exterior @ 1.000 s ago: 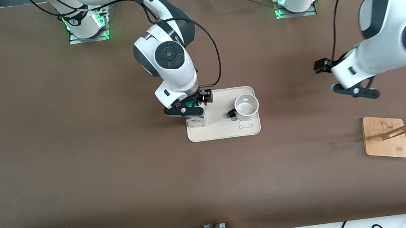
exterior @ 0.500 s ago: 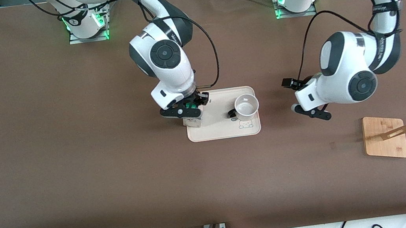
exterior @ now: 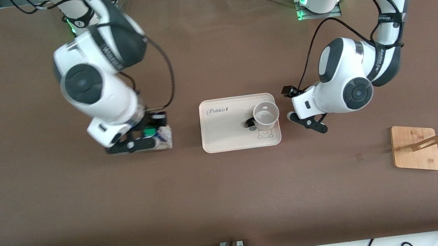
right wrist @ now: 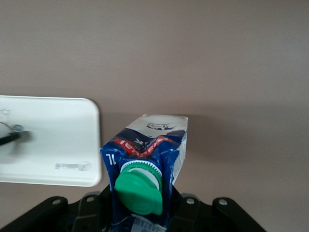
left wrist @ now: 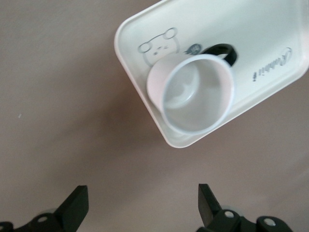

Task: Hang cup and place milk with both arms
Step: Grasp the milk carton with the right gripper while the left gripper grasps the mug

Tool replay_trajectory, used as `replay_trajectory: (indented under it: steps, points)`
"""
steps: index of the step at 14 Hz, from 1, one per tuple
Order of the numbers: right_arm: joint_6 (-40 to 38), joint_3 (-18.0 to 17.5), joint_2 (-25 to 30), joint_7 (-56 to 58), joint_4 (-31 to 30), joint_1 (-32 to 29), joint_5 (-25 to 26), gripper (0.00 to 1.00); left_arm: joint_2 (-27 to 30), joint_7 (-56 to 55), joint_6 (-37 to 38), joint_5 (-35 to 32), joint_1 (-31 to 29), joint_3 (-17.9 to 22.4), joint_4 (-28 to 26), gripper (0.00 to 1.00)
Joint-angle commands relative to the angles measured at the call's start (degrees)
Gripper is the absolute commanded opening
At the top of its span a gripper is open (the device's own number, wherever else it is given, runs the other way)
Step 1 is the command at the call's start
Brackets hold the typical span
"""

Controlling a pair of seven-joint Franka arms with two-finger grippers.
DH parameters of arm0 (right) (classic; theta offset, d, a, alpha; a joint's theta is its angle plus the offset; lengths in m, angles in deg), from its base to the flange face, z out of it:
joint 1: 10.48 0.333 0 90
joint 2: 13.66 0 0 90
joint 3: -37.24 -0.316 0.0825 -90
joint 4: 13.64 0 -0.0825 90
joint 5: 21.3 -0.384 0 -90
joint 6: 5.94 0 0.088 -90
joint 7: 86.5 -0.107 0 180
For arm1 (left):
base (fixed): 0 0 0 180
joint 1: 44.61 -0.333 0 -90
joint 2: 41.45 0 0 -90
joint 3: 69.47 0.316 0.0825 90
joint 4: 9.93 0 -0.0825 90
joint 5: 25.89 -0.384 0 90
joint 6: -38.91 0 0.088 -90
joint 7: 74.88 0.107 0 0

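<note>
The cup (exterior: 266,114) stands upright on the tray (exterior: 225,139), at the tray's edge toward the left arm's end of the table, with its mouth up and its black handle (exterior: 249,122) pointing to the middle of the tray. The left gripper (exterior: 306,121) is just beside that edge of the tray, over bare tabletop (exterior: 229,198), so it is the nearer one to the cup. Its fingers (left wrist: 77,207) are spread wide and hold nothing. I judge that it must reach across the tray edge to meet the cup.

The right gripper (exterior: 142,140) is clamped on the milk (exterior: 158,135), over the tabletop near the tray, toward the right arm's end. The carton's green cap (right wrist: 139,189) shows between the jaws.
</note>
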Motion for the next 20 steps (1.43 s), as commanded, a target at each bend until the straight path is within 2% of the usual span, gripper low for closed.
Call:
replay_trajectory:
  steps: [1, 3, 6, 9, 11, 13, 15, 16, 18, 20]
  points:
    - [0.44, -0.55, 1.48, 9.67, -5.24, -5.64, -1.20, 0.36, -0.31, 3.82, -0.92, 0.37, 0.14, -1.98, 0.64, 1.00]
    - [2.10, -0.55, 2.18, 14.16, -8.93, -8.90, -1.64, 0.36, -0.49, 3.73, -3.02, -2.33, 1.01, -3.39, 0.46, 1.00]
    - [9.91, -0.55, 5.17, 18.12, -18.76, -11.10, -1.73, 0.36, -1.63, 2.68, -6.45, -7.10, 1.90, -6.12, 0.46, 1.00]
    - [11.87, -0.47, 5.61, 18.84, -21.42, -11.90, -2.43, 0.40, -3.29, 2.94, -11.10, -7.19, 3.47, -6.39, -0.94, 1.00]
    - [14.31, -0.47, 6.05, 18.84, -23.88, -12.07, -2.43, 0.47, -4.18, 2.68, -14.53, -11.20, 5.23, -6.56, -2.60, 1.00]
    - [17.13, -0.47, 6.58, 18.84, -26.43, -12.08, -2.43, 0.52, -4.44, 1.37, -16.04, -12.46, 5.94, -7.44, -3.66, 1.00]
    - [17.14, -0.38, 6.58, 18.75, -26.44, -12.08, -2.43, 0.62, -4.27, -2.22, -16.13, -14.56, 5.95, -8.75, -4.63, 1.00]
    - [17.14, -0.38, 6.58, 18.40, -26.44, -12.16, -2.43, 0.71, -4.27, -4.77, -16.04, -16.05, 6.03, -9.54, -4.81, 1.00]
    - [17.06, -0.38, 6.58, 17.26, -26.00, -12.08, -2.43, 1.00, -4.35, -11.18, -16.04, -17.55, 6.38, -11.21, -5.60, 1.00]
    - [16.53, -0.47, 7.28, 14.89, -25.21, -12.08, -2.43, 1.00, -4.35, -14.27, -15.95, -19.40, 6.47, -12.45, -5.86, 1.00]
